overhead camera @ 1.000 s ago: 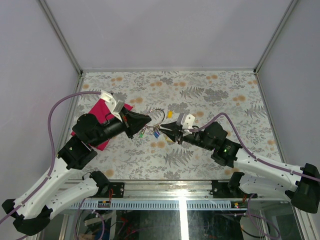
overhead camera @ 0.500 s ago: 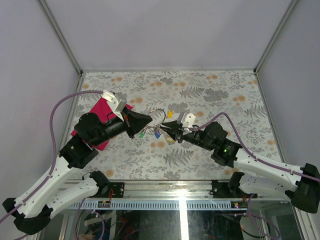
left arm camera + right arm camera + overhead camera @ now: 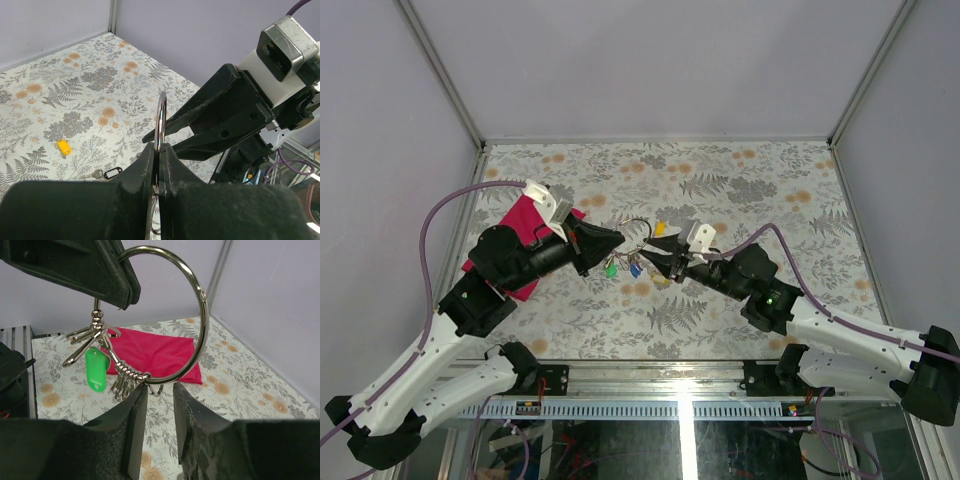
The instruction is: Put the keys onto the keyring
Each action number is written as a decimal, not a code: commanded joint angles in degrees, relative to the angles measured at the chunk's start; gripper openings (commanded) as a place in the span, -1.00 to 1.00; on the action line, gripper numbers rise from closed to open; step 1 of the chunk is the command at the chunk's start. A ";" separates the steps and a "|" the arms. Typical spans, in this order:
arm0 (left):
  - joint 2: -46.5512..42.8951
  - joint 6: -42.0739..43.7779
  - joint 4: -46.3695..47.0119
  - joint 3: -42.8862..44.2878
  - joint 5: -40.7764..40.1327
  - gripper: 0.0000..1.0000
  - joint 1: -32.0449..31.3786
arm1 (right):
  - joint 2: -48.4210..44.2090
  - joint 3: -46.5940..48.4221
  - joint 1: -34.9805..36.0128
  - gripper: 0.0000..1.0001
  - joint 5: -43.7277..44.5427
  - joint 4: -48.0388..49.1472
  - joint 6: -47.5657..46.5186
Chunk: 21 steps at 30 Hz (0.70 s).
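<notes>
We are holding the keyring (image 3: 161,117) upright in the left gripper (image 3: 159,149). Its two fingers are pressing tight together on the ring's upper part and keeping it above the floral table (image 3: 770,190). In the right wrist view the ring is showing as a wide silver loop, with the left gripper's dark fingertip clamping its upper left part.

A cluster of keys (image 3: 121,382) is hanging from the ring on smaller wire loops, and a green tag (image 3: 95,370) is dangling among them. From above, a blue tag (image 3: 634,270) is showing just beside the green one. We cannot tell whether it is hanging or lying on the table.

We are pointing the right gripper (image 3: 160,397) at the ring from the opposite side. Its fingers are standing slightly parted with a narrow gap between them, and the ring's lowest arc is sitting right at their tips. We cannot tell whether they are touching it. The two grippers are meeting nose to nose near the middle of the table.

A yellow-tagged key (image 3: 63,147) and a black-tagged key (image 3: 111,173) are lying loose on the table, near each other and apart from the ring. A red cloth (image 3: 150,352) is lying flat behind the hanging keys, under the left arm.
</notes>
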 commanded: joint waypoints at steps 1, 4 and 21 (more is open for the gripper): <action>-0.28 -0.65 4.57 0.30 0.80 -1.00 0.16 | 1.32 1.00 0.49 -0.32 -0.41 6.18 1.59; -0.22 -0.68 4.63 0.29 0.79 -1.00 0.16 | 1.92 1.03 0.57 -0.31 -1.24 6.76 2.19; -0.51 -0.93 5.00 -0.03 0.25 -1.00 0.16 | 1.95 -1.14 0.84 -0.69 -0.31 9.82 3.56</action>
